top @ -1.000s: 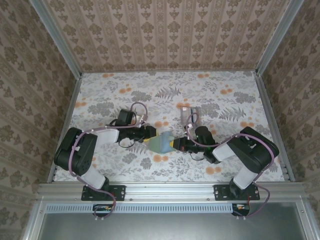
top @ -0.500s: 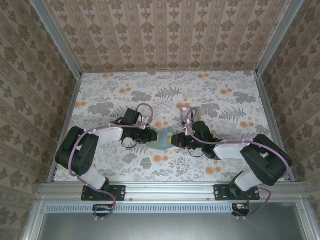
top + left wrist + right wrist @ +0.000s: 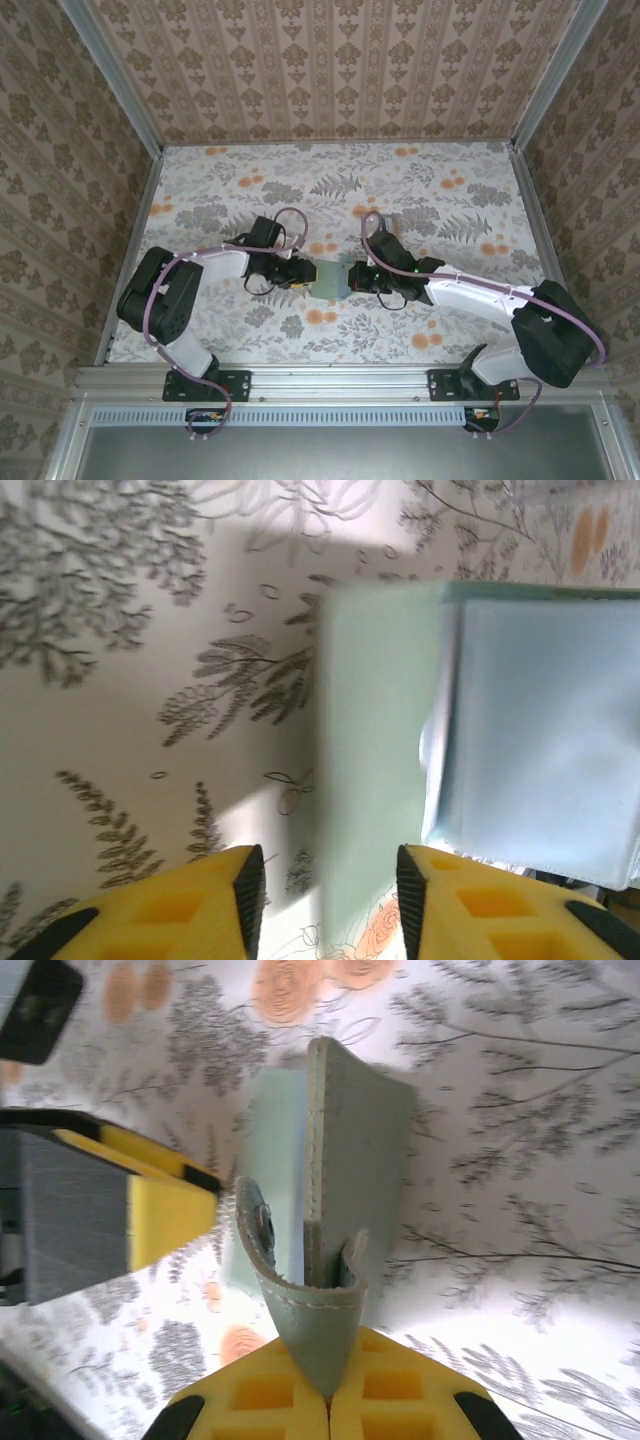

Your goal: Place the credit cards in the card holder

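right pincer: jaws closed tight on the strap of the holder, pinching its folded end. the stud shows on the strap just above the pads. the holder stands on edge off that grip, slightly ajar, paler lining turned toward the left pincer.

left pincer: jaws parted, the cover's free edge reaching in between the pads. i can't tell whether either pad touches it.

from above, the holder sits between the two pincers, about mid worktop, a little toward the near edge.

handling, my read: light, soft, floppy at the fold. held by the strap alone it is likely to swing and twist. the better hold looks like one whole cover leaf near its free edge, flat between the pads, slots left clear. the stitched surface looks grippy enough and not fragile.
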`<action>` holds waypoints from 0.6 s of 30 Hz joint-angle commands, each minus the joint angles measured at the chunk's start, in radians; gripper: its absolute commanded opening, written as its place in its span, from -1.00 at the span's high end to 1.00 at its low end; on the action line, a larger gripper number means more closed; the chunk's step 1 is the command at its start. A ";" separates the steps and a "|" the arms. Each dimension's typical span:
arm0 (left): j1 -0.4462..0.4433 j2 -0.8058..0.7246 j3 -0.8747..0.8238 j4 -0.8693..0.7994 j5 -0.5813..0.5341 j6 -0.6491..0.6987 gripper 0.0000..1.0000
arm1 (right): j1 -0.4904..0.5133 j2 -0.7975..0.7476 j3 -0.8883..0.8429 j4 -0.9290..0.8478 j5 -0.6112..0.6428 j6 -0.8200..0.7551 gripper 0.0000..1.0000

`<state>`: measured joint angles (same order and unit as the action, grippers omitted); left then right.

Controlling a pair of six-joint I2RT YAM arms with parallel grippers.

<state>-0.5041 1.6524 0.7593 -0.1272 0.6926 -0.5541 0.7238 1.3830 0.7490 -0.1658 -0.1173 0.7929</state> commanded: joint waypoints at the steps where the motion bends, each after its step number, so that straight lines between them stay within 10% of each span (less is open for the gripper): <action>1: 0.018 -0.017 -0.035 0.039 0.028 -0.034 0.09 | 0.018 0.029 0.046 -0.139 0.103 -0.019 1.00; 18: 0.001 -0.045 -0.082 0.212 0.074 -0.113 0.04 | 0.025 0.105 -0.006 0.040 0.001 0.032 1.00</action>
<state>-0.5045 1.6295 0.6781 0.0624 0.7475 -0.6598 0.7433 1.4860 0.7612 -0.1268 -0.1047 0.8143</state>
